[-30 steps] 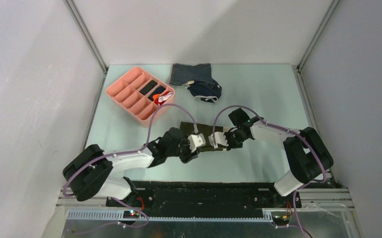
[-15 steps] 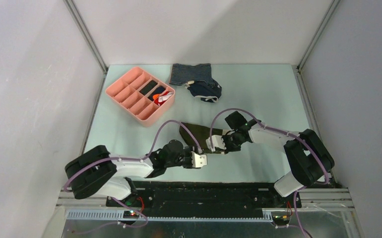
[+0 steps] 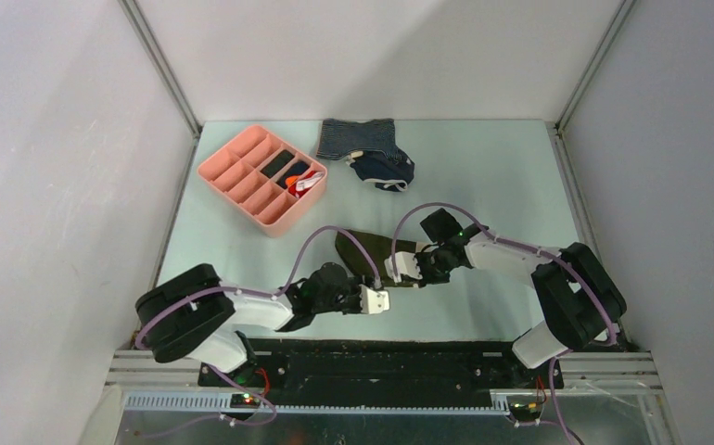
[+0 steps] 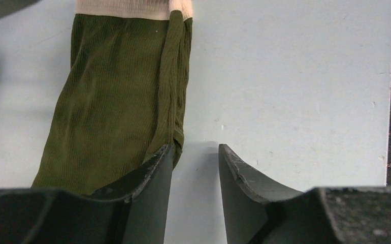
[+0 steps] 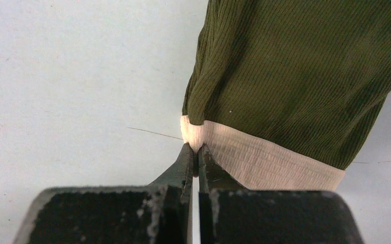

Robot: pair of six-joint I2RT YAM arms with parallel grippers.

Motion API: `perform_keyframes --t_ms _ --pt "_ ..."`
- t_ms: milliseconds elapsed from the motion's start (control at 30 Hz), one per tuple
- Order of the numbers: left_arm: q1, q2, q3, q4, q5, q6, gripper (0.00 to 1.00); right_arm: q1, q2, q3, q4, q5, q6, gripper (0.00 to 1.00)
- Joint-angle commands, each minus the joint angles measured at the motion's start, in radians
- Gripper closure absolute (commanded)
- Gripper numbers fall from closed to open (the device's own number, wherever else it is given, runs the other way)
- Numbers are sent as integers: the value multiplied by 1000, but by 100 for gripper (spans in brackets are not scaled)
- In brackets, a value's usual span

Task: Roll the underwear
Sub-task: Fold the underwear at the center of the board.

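The underwear point(image 3: 364, 245) lies on the tabletop point(image 3: 502, 185) near its front edge, between the arms. The right claw point(image 5: 196, 152) is pressed together on the cream waistband point(image 5: 264, 162) corner. The left claw point(image 4: 196, 152) stands spread over bare tabletop, just beside the cloth's long edge. The tray point(image 3: 259, 176) and other garments point(image 3: 358, 139) lie well apart, at the far side.

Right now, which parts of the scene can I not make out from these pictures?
- Left wrist view: underwear waistband cut by the top edge; near end behind the left hand.
- Right wrist view: the right hand hides how much waistband it pinches.
- Top view: items in the pink tray are too small to name.
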Motion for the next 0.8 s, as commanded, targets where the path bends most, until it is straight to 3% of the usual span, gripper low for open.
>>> perform_keyframes --t_ms 0,267,400,567,767 --pt "-5 23 18 67 -32 -5 55 19 14 -47 -72 -23 30 100" --pt "3 61 45 74 -28 -19 58 20 17 -48 -67 -27 43 100" --pt "24 -34 29 22 10 -38 62 20 13 -47 -71 -27 47 100" --pt "36 -133 5 -22 55 -31 58 21 14 -46 -70 -32 51 100" --pt "36 -15 38 -6 26 -61 55 20 27 -37 -59 -25 63 100"
